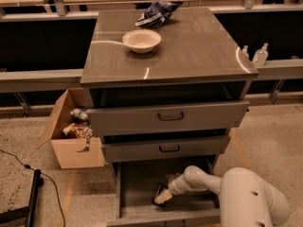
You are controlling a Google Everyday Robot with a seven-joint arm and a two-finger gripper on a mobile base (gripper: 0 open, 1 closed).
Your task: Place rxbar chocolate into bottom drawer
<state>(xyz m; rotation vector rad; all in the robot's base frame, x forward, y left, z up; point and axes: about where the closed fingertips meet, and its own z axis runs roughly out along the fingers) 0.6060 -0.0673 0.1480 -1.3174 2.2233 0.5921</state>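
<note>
The bottom drawer (137, 186) is pulled open under the grey cabinet, a shallow grey tray with low walls. My gripper (162, 196) reaches down into it from the right, on the white arm (208, 181), its pale tip close to the drawer floor. A small dark shape (157, 191) sits right at the gripper's tip. It may be the rxbar chocolate, but I cannot tell that, nor whether it is held or lying on the floor.
The two upper drawers (165, 117) with black handles stand partly open above the gripper. A white bowl (141, 40) and a blue-and-white bag (156, 12) are on the cabinet top. A cardboard box (71, 131) with items stands at the left. My white base (251, 202) is at the lower right.
</note>
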